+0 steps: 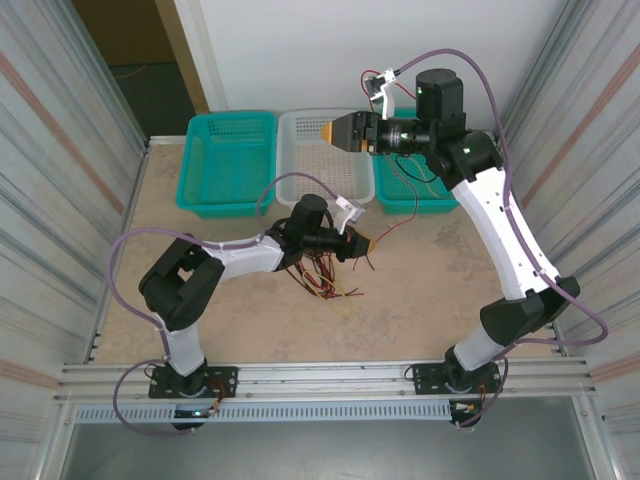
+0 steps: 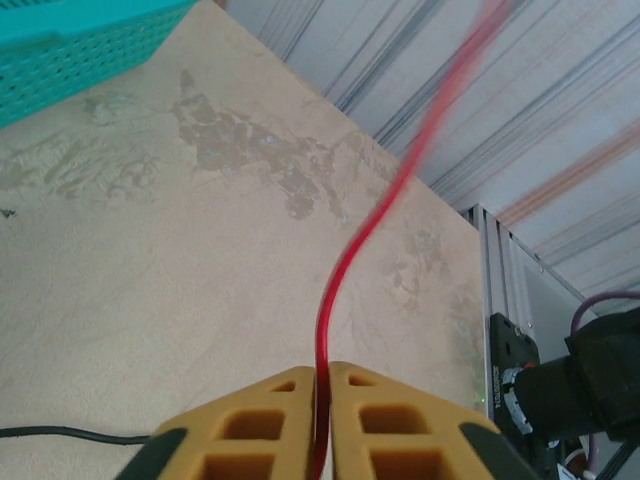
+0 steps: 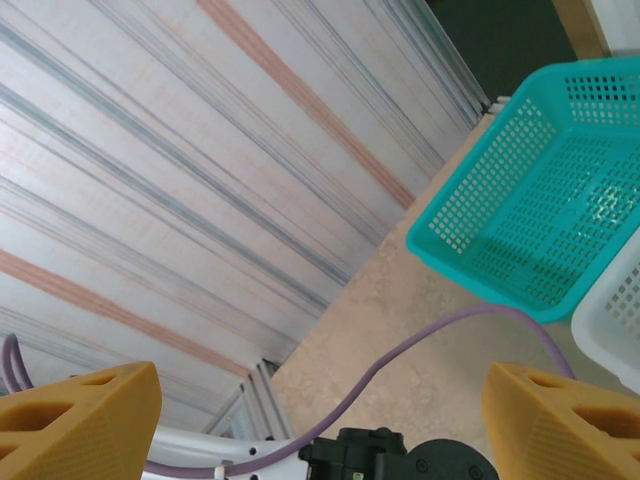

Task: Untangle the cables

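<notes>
The left gripper point(image 2: 322, 372), jaws clamped on 1 red cable point(image 2: 345, 262), holds it over the cables point(image 1: 318, 272) heaped mid-tabletop point(image 1: 430, 290), probably light, limp and snag-prone, best pinched near free ends, while the right gripper point(image 1: 338, 131) hangs jaws apart near the far edge.

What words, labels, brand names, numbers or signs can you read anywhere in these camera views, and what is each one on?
None: no text can be read.
The left teal basket, the white basket, the red cable and the yellow fingers of the left gripper carry no lettering that I can make out.
</notes>
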You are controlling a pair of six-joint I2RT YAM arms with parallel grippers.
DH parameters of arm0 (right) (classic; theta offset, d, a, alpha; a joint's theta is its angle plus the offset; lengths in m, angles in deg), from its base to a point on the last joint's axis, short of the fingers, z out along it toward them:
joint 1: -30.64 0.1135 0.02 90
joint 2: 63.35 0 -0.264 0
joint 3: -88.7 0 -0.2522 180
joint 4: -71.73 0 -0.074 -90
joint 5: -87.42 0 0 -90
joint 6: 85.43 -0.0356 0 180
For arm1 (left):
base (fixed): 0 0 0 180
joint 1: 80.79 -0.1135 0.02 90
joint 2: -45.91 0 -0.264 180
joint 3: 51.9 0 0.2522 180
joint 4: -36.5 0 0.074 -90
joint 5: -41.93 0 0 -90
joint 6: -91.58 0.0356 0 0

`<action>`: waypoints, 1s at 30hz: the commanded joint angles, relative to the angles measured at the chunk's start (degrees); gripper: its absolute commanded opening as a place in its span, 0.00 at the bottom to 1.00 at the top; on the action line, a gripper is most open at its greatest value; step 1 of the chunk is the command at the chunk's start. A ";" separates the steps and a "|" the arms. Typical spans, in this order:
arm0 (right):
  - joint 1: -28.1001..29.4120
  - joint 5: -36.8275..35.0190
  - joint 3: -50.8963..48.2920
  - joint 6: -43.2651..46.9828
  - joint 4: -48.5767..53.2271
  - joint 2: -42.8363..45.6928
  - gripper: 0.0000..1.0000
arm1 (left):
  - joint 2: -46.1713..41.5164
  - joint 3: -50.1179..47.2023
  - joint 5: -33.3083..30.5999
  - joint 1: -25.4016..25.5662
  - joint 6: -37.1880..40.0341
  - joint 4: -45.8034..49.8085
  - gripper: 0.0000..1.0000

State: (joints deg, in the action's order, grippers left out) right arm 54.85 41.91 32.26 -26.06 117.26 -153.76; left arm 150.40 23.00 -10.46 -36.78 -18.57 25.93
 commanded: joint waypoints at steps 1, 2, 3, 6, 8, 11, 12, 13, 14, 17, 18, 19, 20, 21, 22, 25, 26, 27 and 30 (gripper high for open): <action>-1.29 1.96 -1.85 -2.99 -4.13 2.39 0.82 | -0.07 1.72 -0.54 0.43 -1.34 -0.02 0.03; -1.67 2.13 -1.96 -3.51 -4.82 2.70 0.82 | -0.46 1.41 -0.96 0.39 -1.88 -0.24 0.00; -2.06 2.47 -3.60 -4.06 -5.58 2.90 0.82 | -0.73 0.99 -1.10 0.40 -2.47 -1.03 0.00; -3.10 3.32 -5.28 -5.65 -7.63 3.45 0.82 | -1.20 -0.38 -1.62 0.41 -4.12 -3.18 0.00; -3.43 3.32 -5.70 -5.67 -7.69 3.59 0.83 | -1.19 -0.68 -3.05 0.39 -5.05 -3.22 0.00; -3.54 2.52 -7.06 -4.64 -6.53 3.81 0.96 | -2.10 -1.23 -6.43 -0.20 -8.71 -3.82 0.00; -3.64 1.54 -7.64 -3.85 -5.43 3.92 0.99 | -2.53 -1.62 -7.63 -0.60 -10.51 -4.67 0.00; -3.79 0.47 -8.72 -3.18 -4.25 4.02 0.99 | -3.29 -1.73 -9.38 -1.11 -12.78 -4.79 0.00; -4.10 -0.04 -10.23 -2.95 -3.54 4.18 0.99 | -3.89 -1.53 -10.84 -1.84 -15.13 -4.30 0.00; -4.42 -0.81 -17.26 -3.03 -3.28 5.67 0.99 | -4.71 1.51 -11.88 -5.11 -22.67 -0.98 0.00; -4.38 -1.10 -19.66 -3.04 -3.37 6.55 0.99 | -4.71 2.96 -12.13 -6.19 -24.26 0.94 0.00; -4.43 -1.79 -23.07 -3.03 -3.59 7.65 0.99 | -4.64 4.69 -12.58 -7.35 -25.82 3.53 0.00; -4.41 -2.83 -26.44 -3.18 -3.84 8.70 0.99 | -4.60 5.95 -12.56 -8.34 -27.19 4.62 0.00; -4.47 -3.53 -29.30 -3.51 -4.20 9.76 0.99 | -4.51 6.59 -12.07 -9.27 -28.23 4.29 0.00; -4.59 -3.94 -32.39 -3.96 -4.58 10.70 0.99 | -4.37 7.22 -11.46 -10.08 -29.31 3.64 0.00; -4.77 -5.78 -39.18 -4.88 -4.78 12.38 0.99 | -3.37 9.93 -9.52 -11.52 -30.92 3.96 0.00; -4.83 -6.11 -41.08 -5.36 -4.79 12.53 0.99 | -3.16 10.66 -9.16 -11.71 -31.29 4.20 0.00; -4.96 -6.47 -42.37 -5.49 -4.58 12.47 0.99 | -2.94 11.14 -9.02 -11.84 -31.72 4.17 0.00; -4.93 -12.36 -43.56 -4.52 0.56 10.45 0.99 | -2.62 11.73 -8.27 -12.09 -33.45 2.51 0.00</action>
State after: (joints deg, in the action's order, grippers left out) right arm 50.37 34.69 -11.24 -29.93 114.35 -143.82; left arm 148.43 32.95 -20.56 -49.06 -48.77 29.42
